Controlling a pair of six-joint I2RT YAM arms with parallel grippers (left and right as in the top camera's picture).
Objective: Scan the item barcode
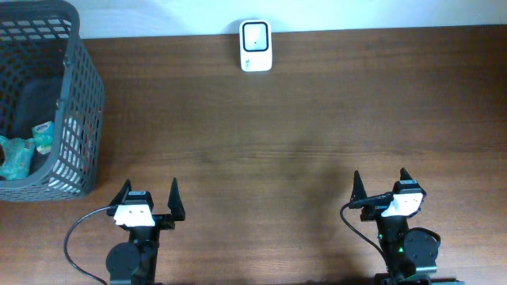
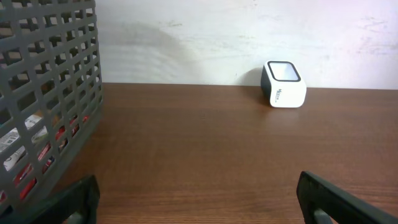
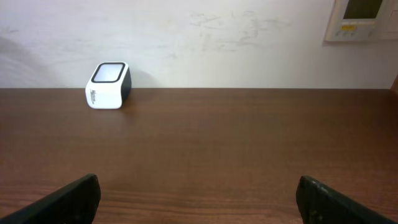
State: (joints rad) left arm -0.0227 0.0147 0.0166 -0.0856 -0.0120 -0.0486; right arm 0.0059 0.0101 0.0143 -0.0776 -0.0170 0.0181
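L claw wide, white scanner, blk sides

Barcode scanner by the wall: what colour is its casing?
The barcode scanner is white with a black rear section, shown best in the left wrist view.

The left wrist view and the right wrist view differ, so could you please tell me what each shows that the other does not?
Left wrist only: the grey mesh basket, with packaged items inside. Right wrist only: a wall control panel, upper right. Both: the white barcode scanner at the far edge of the wooden table, against the pale wall.
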